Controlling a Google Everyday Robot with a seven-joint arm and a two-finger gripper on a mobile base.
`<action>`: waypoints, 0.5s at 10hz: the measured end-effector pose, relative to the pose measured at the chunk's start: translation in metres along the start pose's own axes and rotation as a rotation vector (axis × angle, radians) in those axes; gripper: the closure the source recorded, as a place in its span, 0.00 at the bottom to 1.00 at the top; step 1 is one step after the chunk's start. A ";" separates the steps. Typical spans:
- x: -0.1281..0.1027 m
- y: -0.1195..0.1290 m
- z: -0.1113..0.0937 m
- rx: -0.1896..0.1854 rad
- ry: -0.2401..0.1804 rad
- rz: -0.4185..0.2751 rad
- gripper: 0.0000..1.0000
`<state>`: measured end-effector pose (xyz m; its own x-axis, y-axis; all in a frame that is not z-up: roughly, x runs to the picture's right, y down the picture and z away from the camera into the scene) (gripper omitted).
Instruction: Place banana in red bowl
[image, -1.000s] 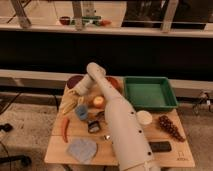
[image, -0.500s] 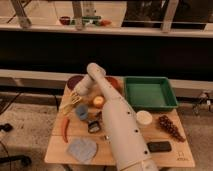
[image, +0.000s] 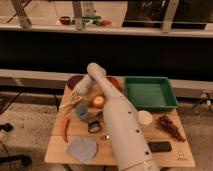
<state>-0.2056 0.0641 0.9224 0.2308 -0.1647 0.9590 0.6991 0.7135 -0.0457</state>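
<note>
The pale yellow banana (image: 69, 104) lies at the table's left edge, just below the purple bowl (image: 75, 80). My gripper (image: 75, 97) reaches down-left from the white arm (image: 117, 117) and sits right on the banana's upper end, shut on it. The banana looks to be resting on the table. The red bowl (image: 114, 82) stands at the back of the table, right of the arm's wrist, and the arm hides part of it.
A green tray (image: 150, 92) fills the back right. An orange fruit (image: 99, 101), a grey-blue cup (image: 81, 111), a red chili (image: 65, 129), a grey cloth (image: 82, 149), grapes (image: 170, 127), a white disc (image: 145, 117) and a black block (image: 160, 146) lie around the arm.
The gripper's fingers have closed on the banana. The arm itself has barely shifted, and the other objects lie where they were.
</note>
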 end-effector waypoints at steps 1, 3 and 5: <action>-0.003 -0.002 -0.005 0.012 0.011 -0.002 1.00; -0.027 -0.016 -0.020 0.060 0.036 -0.020 1.00; -0.046 -0.022 -0.040 0.111 0.069 -0.032 1.00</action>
<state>-0.2042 0.0288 0.8679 0.2581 -0.2326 0.9377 0.6288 0.7773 0.0198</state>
